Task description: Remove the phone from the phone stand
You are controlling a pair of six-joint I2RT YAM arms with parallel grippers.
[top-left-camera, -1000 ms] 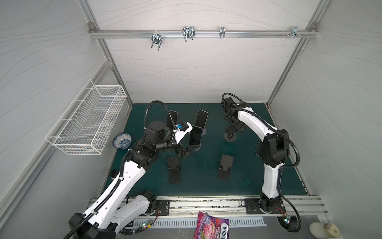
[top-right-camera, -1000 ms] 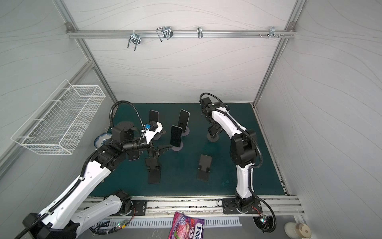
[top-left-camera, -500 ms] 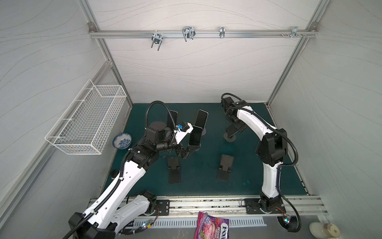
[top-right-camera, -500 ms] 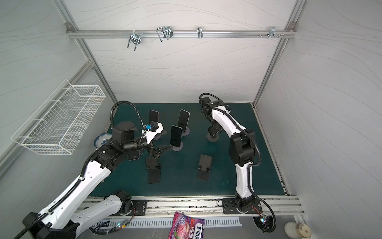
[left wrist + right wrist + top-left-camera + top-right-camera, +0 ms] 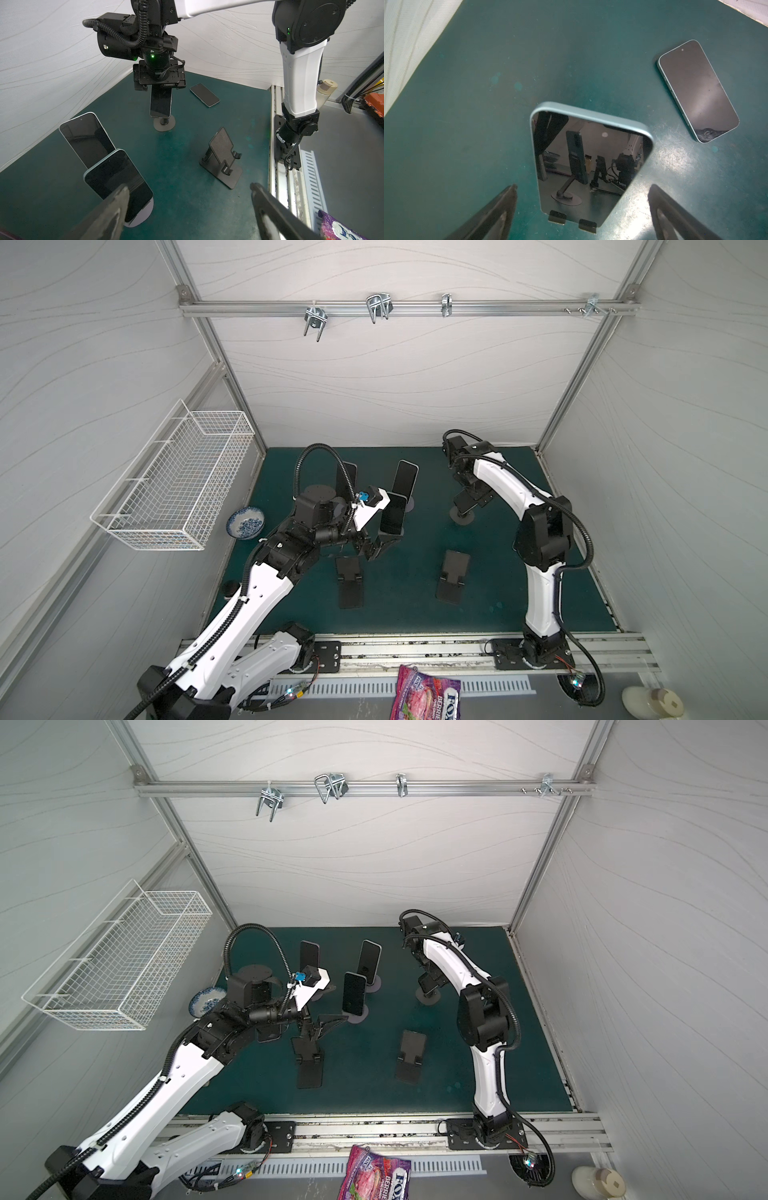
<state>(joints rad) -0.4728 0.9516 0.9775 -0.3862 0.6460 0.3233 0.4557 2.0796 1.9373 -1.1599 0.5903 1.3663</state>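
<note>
Legible only on snack bag (image 5: 428, 693): "FOX", "BERRIE", rest cut off. Between parted fingers (image 5: 500, 207) of right gripper (image 5: 582, 187), untouched: phone (image 5: 589, 162), phone stand (image 5: 587, 225) mostly hidden. On left gripper (image 5: 189, 186), fingers parted too, empty.

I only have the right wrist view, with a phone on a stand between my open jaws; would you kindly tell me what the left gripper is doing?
Observer: The left gripper is open and empty, next to a second phone on its stand.
Operator: Are other phones standing too?
Observer: Yes, a third phone and a fourth phone, further back.
Operator: Any empty stands?
Observer: A left folding stand and a right folding stand, both looking empty.
</note>
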